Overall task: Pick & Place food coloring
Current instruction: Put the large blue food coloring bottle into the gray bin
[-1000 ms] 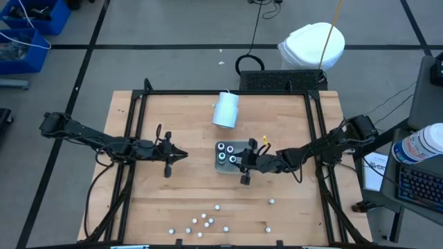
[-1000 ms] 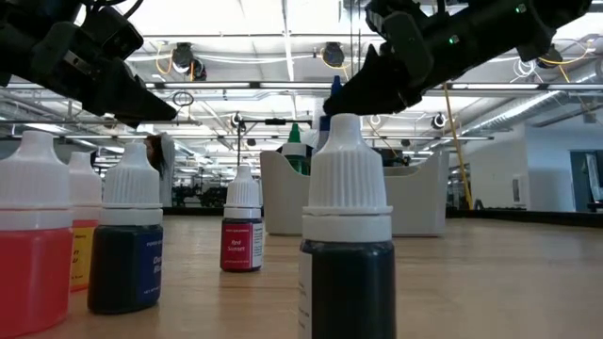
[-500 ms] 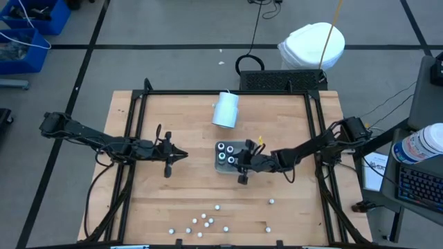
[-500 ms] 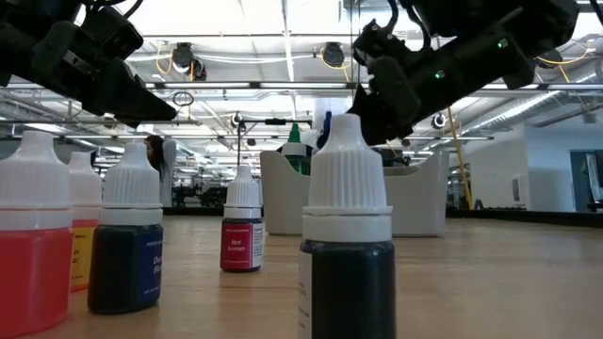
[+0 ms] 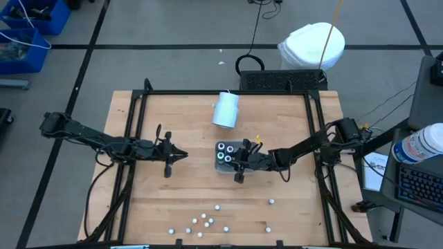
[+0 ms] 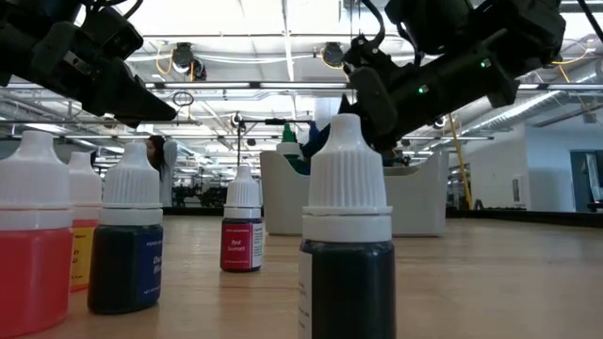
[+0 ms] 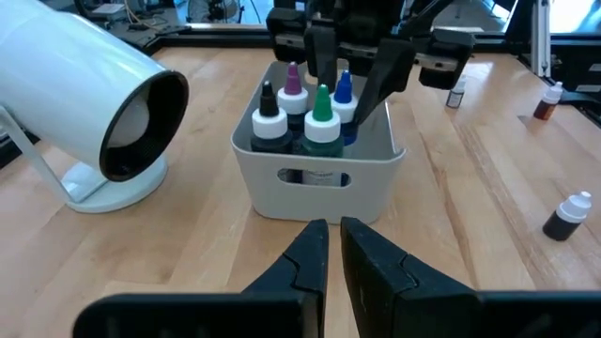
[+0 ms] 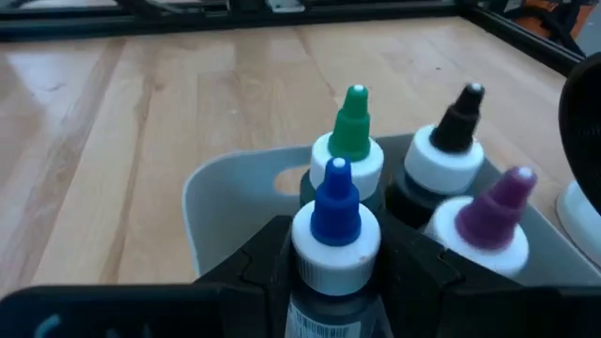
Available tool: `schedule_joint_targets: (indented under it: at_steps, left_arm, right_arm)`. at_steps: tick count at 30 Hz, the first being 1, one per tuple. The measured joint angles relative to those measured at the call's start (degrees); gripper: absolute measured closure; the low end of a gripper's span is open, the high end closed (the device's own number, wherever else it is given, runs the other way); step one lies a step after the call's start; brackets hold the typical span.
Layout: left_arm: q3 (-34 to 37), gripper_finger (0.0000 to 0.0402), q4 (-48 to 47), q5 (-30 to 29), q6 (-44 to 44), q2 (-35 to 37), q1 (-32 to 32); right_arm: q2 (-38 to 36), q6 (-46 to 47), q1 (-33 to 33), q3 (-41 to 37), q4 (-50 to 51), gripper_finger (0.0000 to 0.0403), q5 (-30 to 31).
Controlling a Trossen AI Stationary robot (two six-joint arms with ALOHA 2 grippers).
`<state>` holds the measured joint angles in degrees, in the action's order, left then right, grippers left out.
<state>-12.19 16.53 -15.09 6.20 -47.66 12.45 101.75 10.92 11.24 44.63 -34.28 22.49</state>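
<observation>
The food coloring is a set of tiny bottles. Three, with green, black and purple tips, stand in the pale grey tray. Several white-capped ones stand by the table's near edge and fill the low view's foreground. My right gripper is over the tray's right part, shut on a blue-tipped bottle. Left of the tray, my left gripper hangs shut and holds nothing. My right gripper pinches the blue-tipped bottle between its two fingers, on the body just below the white collar. It comes from the table's right, slanting down. The bottle is upright, tip up, beside the other three. The tray wall hides its base.
A large white cylinder is held tilted on a stand just beyond the tray's far end. Two single bottles stand toward the near right. Black frame rails run along the table's left and right sides.
My right gripper, carrying the blue-tipped bottle, has moved a little toward the table's left and come down over the tray's right part. The left arm has kept still.
</observation>
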Motion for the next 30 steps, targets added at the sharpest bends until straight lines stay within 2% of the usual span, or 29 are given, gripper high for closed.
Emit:
schedule_joint_targets:
  at_steps: [22, 30]
  left_arm:
    - [0.0, 0.036, -0.04, 0.0, -0.46, 0.0, 0.0]
    - [0.0, 0.036, -0.06, 0.0, -0.44, 0.0, 0.0]
  right_arm:
    - [0.94, -1.53, 1.5, -0.07, -1.51, 0.025, -0.05]
    - [1.03, -2.82, 1.51, -0.19, -2.82, 0.0213, -0.28]
